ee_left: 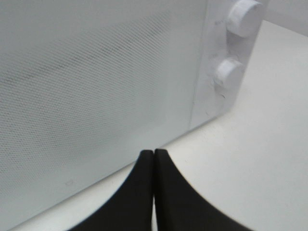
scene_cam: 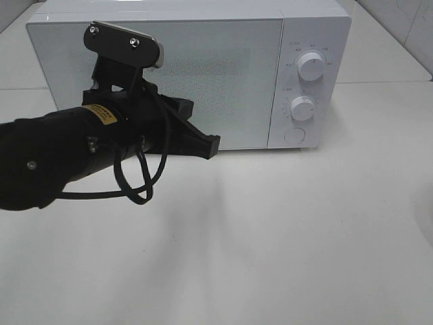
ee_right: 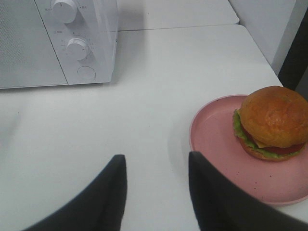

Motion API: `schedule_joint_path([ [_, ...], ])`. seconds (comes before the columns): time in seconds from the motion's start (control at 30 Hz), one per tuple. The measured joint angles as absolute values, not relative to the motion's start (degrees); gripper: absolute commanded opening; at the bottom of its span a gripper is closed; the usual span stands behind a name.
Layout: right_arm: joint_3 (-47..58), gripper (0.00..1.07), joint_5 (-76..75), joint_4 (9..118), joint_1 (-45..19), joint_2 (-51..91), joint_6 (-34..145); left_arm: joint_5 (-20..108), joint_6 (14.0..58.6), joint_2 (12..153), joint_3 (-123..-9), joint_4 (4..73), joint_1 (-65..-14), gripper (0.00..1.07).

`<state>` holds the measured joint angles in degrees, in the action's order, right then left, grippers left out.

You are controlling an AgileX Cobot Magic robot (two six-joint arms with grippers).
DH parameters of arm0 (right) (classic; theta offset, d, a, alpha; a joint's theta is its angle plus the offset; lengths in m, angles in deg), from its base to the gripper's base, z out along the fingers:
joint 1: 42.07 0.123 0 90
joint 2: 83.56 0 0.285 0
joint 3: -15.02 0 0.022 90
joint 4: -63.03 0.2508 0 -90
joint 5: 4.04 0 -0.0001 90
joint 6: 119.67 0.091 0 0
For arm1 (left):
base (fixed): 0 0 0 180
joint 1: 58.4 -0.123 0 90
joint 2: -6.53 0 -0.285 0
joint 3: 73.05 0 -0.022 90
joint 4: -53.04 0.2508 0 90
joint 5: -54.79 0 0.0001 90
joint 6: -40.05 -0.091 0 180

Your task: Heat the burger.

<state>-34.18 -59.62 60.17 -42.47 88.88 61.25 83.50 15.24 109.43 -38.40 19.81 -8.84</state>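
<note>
Left gripper (ee_left: 154,155), fingers pressed together and empty, hovers at the microwave (scene_cam: 223,68) door; a pinched tip could slip off it. Right gripper (ee_right: 156,166) part-open, empty; burger (ee_right: 272,122) on plate (ee_right: 216,144) at its two o'clock

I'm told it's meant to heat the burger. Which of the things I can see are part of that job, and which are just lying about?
Part of the job:
- burger, sitting on the pink plate
- microwave, door closed
- left gripper, shut, near the microwave door
- right gripper, open, empty, beside the plate

Just lying about:
- nothing else shows on the white table
</note>
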Motion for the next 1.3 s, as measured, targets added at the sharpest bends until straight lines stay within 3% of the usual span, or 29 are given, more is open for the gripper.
schedule_joint_path([
  [0.27,-34.18,0.44,-59.62,60.17,-42.47,88.88,61.25,59.72,14.27,101.41,-38.40,19.81,-8.84,0.00],
  [0.4,-34.18,0.44,-59.62,60.17,-42.47,88.88,61.25,51.18,14.27,98.89,-38.40,19.81,-8.84,0.11],
  [0.43,-34.18,0.44,-59.62,60.17,-42.47,88.88,61.25,46.20,14.56,97.23,-38.40,19.81,-8.84,0.18],
  [0.47,-34.18,0.44,-59.62,60.17,-42.47,88.88,61.25,43.74,14.96,96.48,-38.40,19.81,-8.84,0.38],
  [0.5,-34.18,0.44,-59.62,60.17,-42.47,88.88,61.25,43.74,14.96,96.48,-38.40,19.81,-8.84,0.38],
  [0.53,-34.18,0.44,-59.62,60.17,-42.47,88.88,61.25,39.78,16.56,95.33,-38.40,19.81,-8.84,0.64],
  [0.57,-34.18,0.44,-59.62,60.17,-42.47,88.88,61.25,38.29,18.22,94.76,-38.40,19.87,-8.84,0.79],
  [0.6,-34.18,0.44,-59.62,60.17,-42.47,88.88,61.25,38.29,18.22,94.76,-38.40,19.87,-8.84,0.79],
  [0.63,-34.18,0.44,-59.62,60.17,-42.47,88.88,61.25,35.89,22.06,93.79,-38.40,21.36,-8.84,1.02],
  [0.7,-34.18,0.44,-59.62,60.17,-42.47,88.88,61.25,34.80,24.07,93.27,-38.40,22.79,-8.84,1.02],
  [0.73,-34.18,0.44,-59.62,60.17,-42.47,88.88,61.25,31.65,29.97,92.13,-38.51,27.77,-9.53,1.02],
  [0.77,-34.18,0.44,-59.62,60.17,-42.47,88.88,61.25,31.65,29.97,92.13,-38.51,27.77,-9.53,1.02],
  [0.8,-34.18,0.44,-59.62,60.17,-42.47,88.88,61.25,28.21,36.67,91.15,-39.20,34.13,-11.02,1.02],
  [0.83,-34.18,0.44,-59.62,60.17,-42.47,88.88,61.25,26.66,39.37,90.75,-39.66,36.88,-11.76,1.02],
  [0.87,-34.18,0.44,-59.62,60.17,-42.47,88.88,61.25,26.66,39.37,90.75,-39.66,36.88,-11.76,1.02],
  [0.9,-34.18,0.44,-59.62,60.17,-42.47,88.88,61.25,23.05,44.64,89.83,-40.75,43.07,-13.65,1.02],
  [0.93,-34.18,0.44,-59.62,60.17,-42.47,88.88,61.25,23.05,44.64,89.83,-40.75,43.07,-13.65,1.02],
  [0.97,-34.18,0.44,-59.62,60.17,-42.47,88.88,61.25,19.21,47.96,89.03,-41.67,46.68,-15.77,1.02],
  [1.13,-34.18,0.44,-59.62,60.17,-42.47,88.88,61.25,12.80,47.56,87.20,-42.12,48.46,-22.25,1.02],
  [1.2,-34.18,0.44,-59.62,60.17,-42.47,88.88,61.25,6.84,42.06,84.73,-42.24,47.77,-30.67,1.02],
  [1.3,-34.18,0.44,-59.62,60.17,-42.47,88.88,61.25,5.29,40.57,84.10,-42.24,47.48,-32.56,1.02],
])
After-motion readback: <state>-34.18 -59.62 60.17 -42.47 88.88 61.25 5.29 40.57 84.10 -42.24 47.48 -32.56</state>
